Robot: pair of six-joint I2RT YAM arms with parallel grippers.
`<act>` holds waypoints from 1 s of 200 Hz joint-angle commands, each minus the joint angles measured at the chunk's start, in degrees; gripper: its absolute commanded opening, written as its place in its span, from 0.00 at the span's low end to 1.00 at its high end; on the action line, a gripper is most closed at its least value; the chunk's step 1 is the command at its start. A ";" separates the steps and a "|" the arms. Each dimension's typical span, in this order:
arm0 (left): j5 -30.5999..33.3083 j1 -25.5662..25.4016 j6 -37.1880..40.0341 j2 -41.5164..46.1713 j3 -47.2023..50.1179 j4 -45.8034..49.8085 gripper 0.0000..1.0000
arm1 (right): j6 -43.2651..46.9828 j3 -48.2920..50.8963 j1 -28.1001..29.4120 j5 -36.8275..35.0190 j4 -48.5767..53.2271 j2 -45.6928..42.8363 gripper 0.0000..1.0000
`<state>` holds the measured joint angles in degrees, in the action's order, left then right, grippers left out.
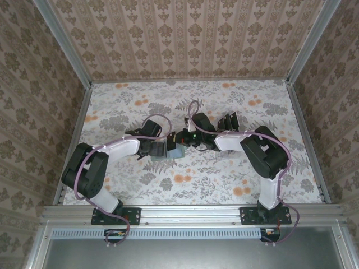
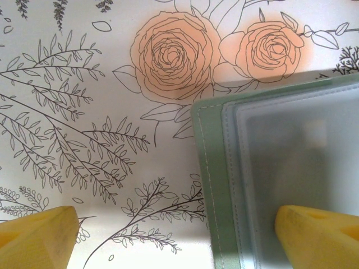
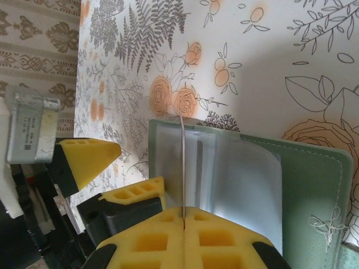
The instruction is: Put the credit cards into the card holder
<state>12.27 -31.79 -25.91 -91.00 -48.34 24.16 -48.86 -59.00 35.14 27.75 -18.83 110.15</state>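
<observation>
Looking down from the top camera, you see both arms bent inward so their claws meet near the middle of the table (image 1: 235, 179); the left claw (image 1: 159, 147) and the right claw (image 1: 177, 140) sit close together over the holder (image 1: 168, 154), which lies flat on the floral cloth; a row of dark cards (image 1: 227, 120) stands on edge just behind the right forearm, well apart from the holder.

Your left wrist camera shows the holder lying open, with its sage-green cover edge and clear sleeves filling the lower right; the left claw's jaws stand wide apart with nothing between them; one yellow fingertip (image 2: 36, 235) is over bare cloth, and the other is over the clear sleeve; you cannot tell whether it presses on the sleeve.

Your right wrist camera shows the right claw's yellow jaws closed tight on one card (image 3: 183, 168), seen edge-on as a thin upright line; the card runs away from the jaws across the open holder and its far end reaches the holder's far rim beside the clear sleeves; you cannot tell whether it has entered a sleeve; the green cover spreads flat to the right, with stitching along its border; the left claw's two yellow fingers show at the left, spread apart, one beside the holder's edge and one close against the right claw.
</observation>
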 commanded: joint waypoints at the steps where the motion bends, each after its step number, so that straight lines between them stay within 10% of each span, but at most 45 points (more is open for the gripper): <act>1: 2.03 0.42 -0.37 -1.20 2.27 4.80 1.00 | -0.80 0.50 0.38 1.77 -2.58 1.78 0.00; 200: 2.12 0.50 -0.39 -1.11 2.61 4.49 1.00 | -1.22 2.36 1.50 2.56 -3.71 4.93 0.00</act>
<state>12.27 -31.79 -25.91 -91.00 -48.12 23.77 -49.74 -57.78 35.94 29.17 -21.93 113.75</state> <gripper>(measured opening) 0.997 0.068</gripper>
